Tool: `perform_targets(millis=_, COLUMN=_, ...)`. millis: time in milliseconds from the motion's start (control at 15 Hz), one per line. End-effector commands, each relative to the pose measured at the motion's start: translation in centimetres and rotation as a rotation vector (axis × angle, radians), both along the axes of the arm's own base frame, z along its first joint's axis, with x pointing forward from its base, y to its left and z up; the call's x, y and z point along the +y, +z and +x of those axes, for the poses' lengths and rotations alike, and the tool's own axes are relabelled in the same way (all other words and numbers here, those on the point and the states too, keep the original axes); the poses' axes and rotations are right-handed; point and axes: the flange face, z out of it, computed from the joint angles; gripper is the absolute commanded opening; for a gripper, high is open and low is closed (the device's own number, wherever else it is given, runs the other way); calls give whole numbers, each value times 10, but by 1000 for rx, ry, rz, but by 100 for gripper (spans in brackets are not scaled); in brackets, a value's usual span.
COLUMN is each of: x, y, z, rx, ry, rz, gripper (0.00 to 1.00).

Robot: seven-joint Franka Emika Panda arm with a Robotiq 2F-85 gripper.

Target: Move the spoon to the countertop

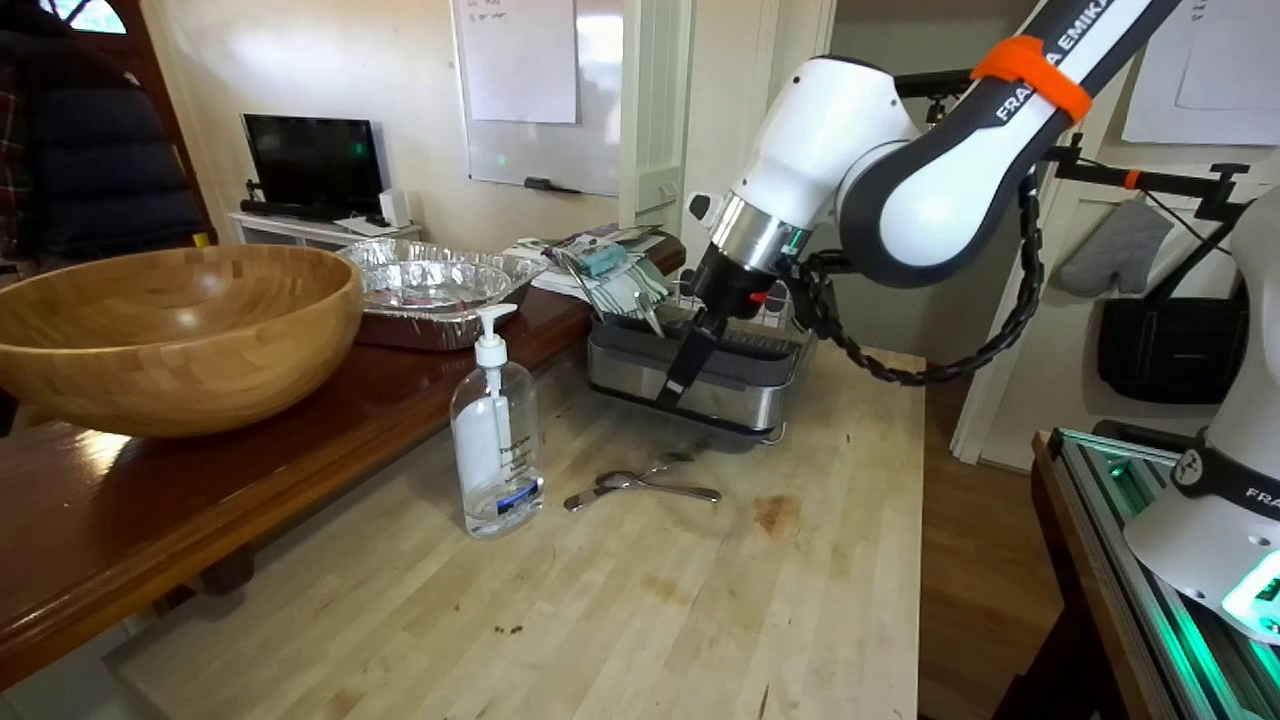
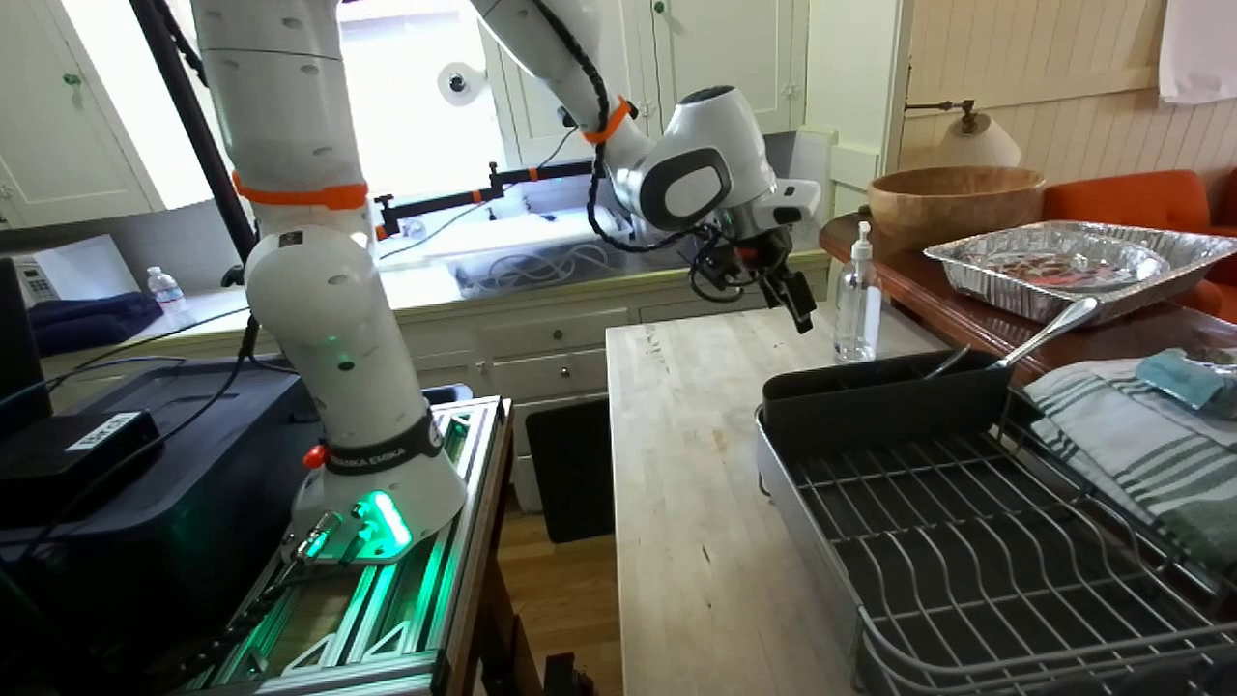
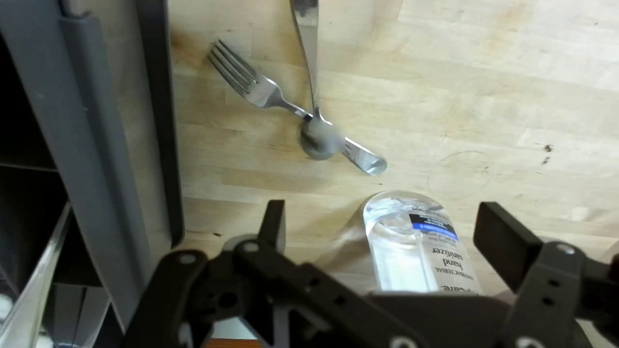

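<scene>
The black two-fingered claw (image 3: pixel 382 215) is released: its blocky dark fingers (image 3: pixel 505 241) are spread wide, one toward each side of the wrist view. Between them, in line of sight but beyond the tips, a clear plastic pump bottle (image 3: pixel 416 246) with a hand sanitizer label is framed; claw and bottle are seen apart in both exterior views.

In an exterior view the claw is angled downward, its tips shown against the wall of a steel-sided grey dish rack (image 1: pixel 740 398); contact there cannot be judged from that side. In the wrist view a strip of pale wood is seen between the nearer finger and the rack's edge.

Spoon: a slender silver-grey metal spoon (image 3: pixel 315 140) is found on the pale butcher-block worktop (image 1: pixel 830 620), below the claw. Its rounded end is laid across the handle of a silver-grey metal fork (image 3: pixel 263 92); the two are crossed and touching. The spoon's handle is cut off by the top edge of the wrist view.

Surroundings: the pump bottle is stood upright on the worktop, near the crossed pair. A small brown stain (image 1: pixel 776 514) is noted on the wood. On a reddish-brown wooden tabletop (image 1: pixel 400 390) alongside, a large round wooden bowl (image 1: pixel 200 360) and a silver foil tray (image 2: pixel 1024 295) are set. A metal utensil handle (image 2: pixel 1049 333) is propped, tilted, in the rack's dark grey cutlery holder (image 2: pixel 870 401).
</scene>
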Motion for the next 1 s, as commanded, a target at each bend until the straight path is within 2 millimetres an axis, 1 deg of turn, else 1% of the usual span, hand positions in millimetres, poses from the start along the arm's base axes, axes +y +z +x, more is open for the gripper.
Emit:
perform_targets(millis=0, x=-9, y=30, z=-16, rx=71, ry=-57, rz=3, gripper=100)
perform_targets(millis=267, x=-15, y=61, z=-26, rx=116, ry=-66, rz=10, gripper=100)
perform_targets(millis=600, x=-26, y=90, z=-36, rx=111, ry=-71, rz=21, gripper=100)
perform_targets(millis=667, x=-20, y=84, z=-22, rx=98, ry=-67, rz=14, gripper=100)
perform_targets(millis=800, x=-22, y=89, z=-23, rx=89, ry=-70, rz=15, gripper=100)
perform_targets(millis=933, x=-21, y=87, z=-23, rx=93, ry=-68, rz=13, gripper=100)
